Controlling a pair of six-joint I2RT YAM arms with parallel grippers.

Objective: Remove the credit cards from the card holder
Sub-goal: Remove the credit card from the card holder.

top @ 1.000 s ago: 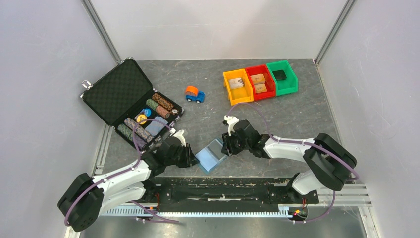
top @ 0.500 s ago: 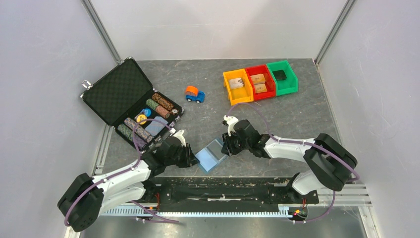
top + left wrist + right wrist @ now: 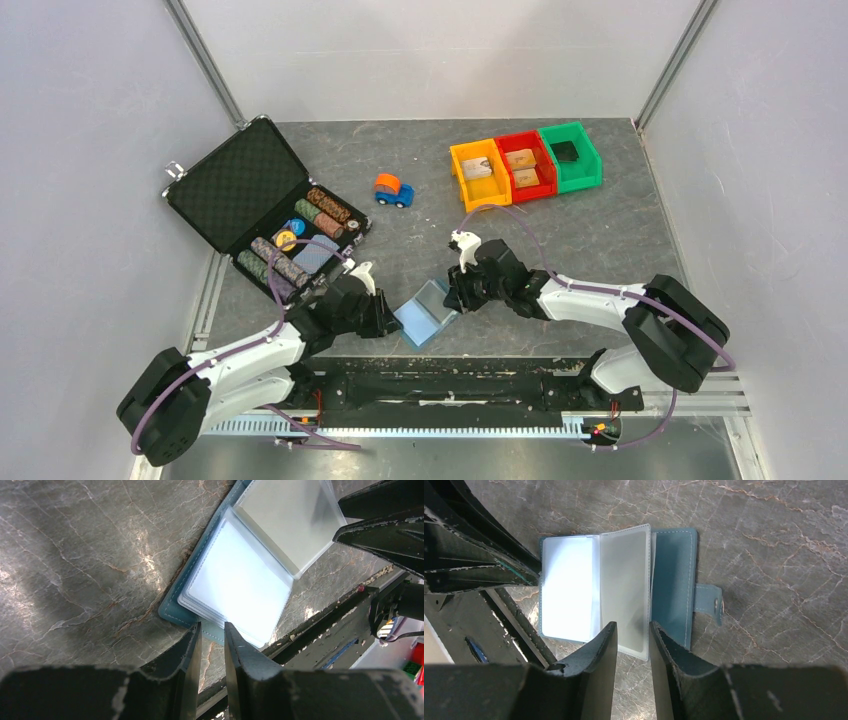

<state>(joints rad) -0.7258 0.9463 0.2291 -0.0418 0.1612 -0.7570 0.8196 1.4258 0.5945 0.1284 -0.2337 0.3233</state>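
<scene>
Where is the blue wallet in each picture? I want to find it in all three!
Top external: the card holder lies open, low in the middle, between the two arms.
Left wrist: the card holder is in the upper middle and runs off the top edge.
Right wrist: the card holder is in the middle, with its tab pointing right.
Shared landmark: the black rail beside it.
</scene>
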